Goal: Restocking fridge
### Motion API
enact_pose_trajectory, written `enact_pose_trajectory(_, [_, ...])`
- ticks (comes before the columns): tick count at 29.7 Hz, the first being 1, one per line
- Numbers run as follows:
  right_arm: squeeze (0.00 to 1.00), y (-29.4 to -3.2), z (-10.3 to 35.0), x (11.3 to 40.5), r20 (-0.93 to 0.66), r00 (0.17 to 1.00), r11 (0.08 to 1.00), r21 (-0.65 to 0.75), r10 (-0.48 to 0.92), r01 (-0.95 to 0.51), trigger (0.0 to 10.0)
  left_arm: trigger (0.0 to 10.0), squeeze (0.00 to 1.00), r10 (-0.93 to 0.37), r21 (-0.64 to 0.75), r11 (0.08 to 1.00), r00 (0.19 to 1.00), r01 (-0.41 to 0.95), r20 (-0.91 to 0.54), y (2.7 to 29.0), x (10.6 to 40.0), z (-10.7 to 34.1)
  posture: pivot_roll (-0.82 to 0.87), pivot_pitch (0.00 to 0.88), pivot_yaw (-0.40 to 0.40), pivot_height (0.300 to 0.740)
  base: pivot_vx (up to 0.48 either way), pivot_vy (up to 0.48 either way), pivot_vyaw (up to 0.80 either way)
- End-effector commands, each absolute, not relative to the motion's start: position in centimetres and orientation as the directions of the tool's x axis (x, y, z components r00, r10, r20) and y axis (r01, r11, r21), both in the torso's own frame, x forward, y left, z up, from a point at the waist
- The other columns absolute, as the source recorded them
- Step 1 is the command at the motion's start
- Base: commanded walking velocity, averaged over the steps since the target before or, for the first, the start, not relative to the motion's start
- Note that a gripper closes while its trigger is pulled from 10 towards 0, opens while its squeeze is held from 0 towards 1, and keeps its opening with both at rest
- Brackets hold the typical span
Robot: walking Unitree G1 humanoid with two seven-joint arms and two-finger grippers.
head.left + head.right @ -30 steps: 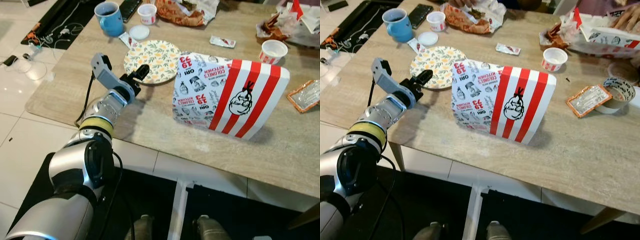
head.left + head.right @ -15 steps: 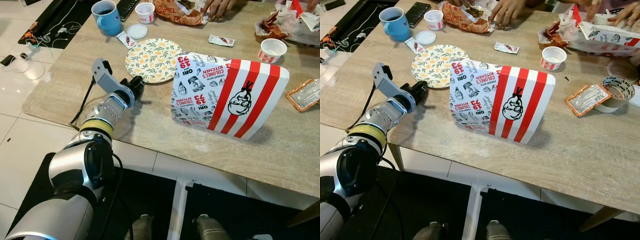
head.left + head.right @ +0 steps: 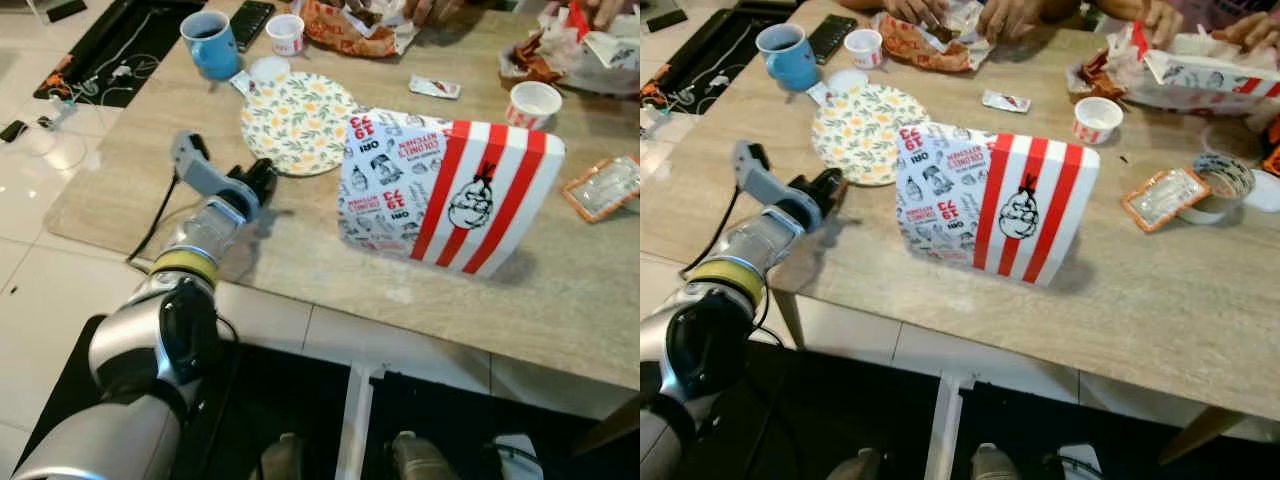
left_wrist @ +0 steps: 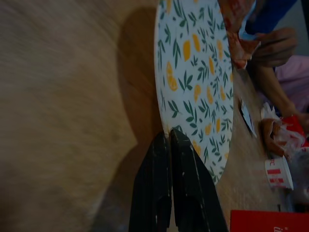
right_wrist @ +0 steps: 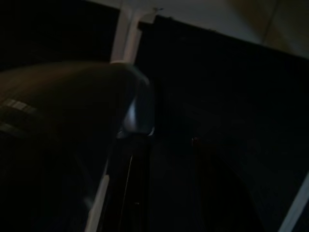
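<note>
I'm seeing my left gripper [image 4: 166, 137] with fingers pressed together at the plate [image 3: 298, 122] rim, a closeness the wrist view is showing best. It has pulled back since a second ago. One mug [image 3: 210, 40], two cups, one striped box [image 3: 448, 195] right of the plate.

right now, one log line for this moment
left tool: shut, at plate rim | box: upright on table, untouched | right arm: moving
</note>
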State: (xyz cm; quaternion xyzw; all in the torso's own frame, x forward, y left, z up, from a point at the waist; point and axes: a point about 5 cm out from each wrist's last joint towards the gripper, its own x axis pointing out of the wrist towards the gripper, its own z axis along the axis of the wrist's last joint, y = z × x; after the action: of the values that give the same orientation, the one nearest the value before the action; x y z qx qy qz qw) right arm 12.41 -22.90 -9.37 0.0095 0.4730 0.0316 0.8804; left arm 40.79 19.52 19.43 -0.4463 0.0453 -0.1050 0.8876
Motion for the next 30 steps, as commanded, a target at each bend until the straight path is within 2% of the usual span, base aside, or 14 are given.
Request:
enact_pose_trajectory(1, [0.0, -23.1, -9.8, 11.3, -0.856, 0.514, 0.998, 0.057, 0.06, -0.021, 10.0, 0.0, 0.0, -0.207, -0.815, 0.57, 0.978, 0.107, -0.017, 21.0, 40.1, 18.0, -0.14, 0.193, 0.072, 0.74, 0.0, 0.0, 0.0])
enact_pose_trajectory(5, [0.0, -23.2, -9.5, 12.1, -0.85, 0.523, 0.998, 0.062, 0.066, -0.025, 10.0, 0.0, 0.0, -0.194, -0.83, 0.542, 0.981, 0.129, 0.026, 22.6, 39.4, 17.6, -0.12, 0.187, 0.065, 0.74, 0.0, 0.0, 0.0])
enact_pose_trajectory(9, [0.0, -23.1, -9.3, 12.7, -0.839, 0.535, 0.995, 0.099, 0.1, -0.03, 10.0, 0.0, 0.0, -0.182, -0.882, 0.444, 0.98, 0.161, 0.087, 23.6, 38.4, 16.6, -0.11, 0.173, 0.07, 0.74, 0.0, 0.0, 0.0])
enact_pose_trajectory(10, [0.0, -23.0, -9.2, 13.1, -0.83, 0.544, 0.992, 0.121, 0.119, -0.031, 10.0, 1.3, 0.0, -0.179, -0.889, 0.425, 0.979, 0.17, 0.101, 23.8, 38.0, 16.1, -0.11, 0.164, 0.069, 0.74, 0.0, 0.0, 0.0])
enact_pose_trajectory(11, [0.0, -23.0, -9.2, 13.1, -0.83, 0.544, 0.992, 0.121, 0.119, -0.031, 10.0, 1.3, 0.0, -0.179, -0.889, 0.425, 0.979, 0.17, 0.101, 23.8, 38.0, 16.1, -0.11, 0.164, 0.069, 0.74, 0.0, 0.0, 0.0])
enact_pose_trajectory(12, [0.0, -23.0, -9.0, 13.5, -0.818, 0.559, 0.989, 0.148, 0.137, -0.025, 10.0, 2.4, 0.0, -0.179, -0.892, 0.414, 0.977, 0.181, 0.115, 23.8, 37.6, 15.5, -0.1, 0.166, 0.065, 0.74, 0.0, 0.0, 0.0])
enact_pose_trajectory(13, [0.0, -23.0, -9.0, 13.5, -0.818, 0.559, 0.989, 0.148, 0.137, -0.025, 10.0, 2.4, 0.0, -0.179, -0.892, 0.414, 0.977, 0.181, 0.115, 23.8, 37.6, 15.5, -0.1, 0.166, 0.065, 0.74, 0.0, 0.0, 0.0])
enact_pose_trajectory(14, [0.0, -23.1, -8.8, 13.9, -0.806, 0.574, 0.985, 0.169, 0.148, -0.017, 10.0, 5.0, 0.0, -0.178, -0.899, 0.397, 0.976, 0.185, 0.122, 23.8, 37.3, 15.1, -0.1, 0.171, 0.06, 0.74, 0.0, 0.0, 0.0])
enact_pose_trajectory(16, [0.0, -23.2, -8.4, 14.4, -0.784, 0.597, 0.979, 0.204, 0.167, -0.007, 10.0, 5.0, 0.0, -0.171, -0.908, 0.375, 0.977, 0.185, 0.128, 23.7, 36.9, 14.5, -0.09, 0.181, 0.053, 0.74, 0.0, 0.0, 0.0])
enact_pose_trajectory(17, [0.0, -23.1, -8.1, 15.0, -0.753, 0.616, 0.963, 0.266, 0.234, -0.04, 10.0, 8.9, 0.0, -0.166, -0.918, 0.352, 0.977, 0.184, 0.132, 23.6, 36.6, 14.1, -0.09, 0.161, 0.053, 0.74, 0.0, 0.0, 0.0])
enact_pose_trajectory(18, [0.0, -22.8, -7.7, 15.4, -0.724, 0.62, 0.945, 0.313, 0.302, -0.095, 10.0, 10.0, 0.0, -0.169, -0.923, 0.332, 0.975, 0.194, 0.144, 23.5, 36.3, 13.8, -0.09, 0.158, 0.054, 0.74, 0.0, 0.0, 0.0])
enact_pose_trajectory(20, [0.0, -22.5, -6.9, 16.4, -0.651, 0.623, 0.892, 0.405, 0.435, -0.2, 10.0, 10.0, 0.0, -0.186, -0.925, 0.314, 0.969, 0.213, 0.16, 23.1, 36.0, 13.6, -0.09, 0.158, 0.052, 0.74, 0.0, 0.0, 0.0])
enact_pose_trajectory(25, [0.0, -23.1, -4.7, 19.1, -0.508, 0.678, 0.821, 0.506, 0.532, -0.266, 10.0, 10.0, 0.0, -0.193, -0.932, 0.29, 0.967, 0.216, 0.164, 22.4, 36.1, 13.8, -0.09, 0.168, 0.048, 0.74, 0.0, 0.0, 0.0])
enact_pose_trajectory(30, [0.0, -23.0, -3.3, 19.6, -0.45, 0.549, 0.704, 0.537, 0.705, -0.465, 10.0, 10.0, 0.0, -0.243, -0.928, 0.279, 0.953, 0.248, 0.182, 21.0, 36.0, 14.0, -0.09, 0.157, 0.046, 0.74, 0.0, 0.0, 0.0])
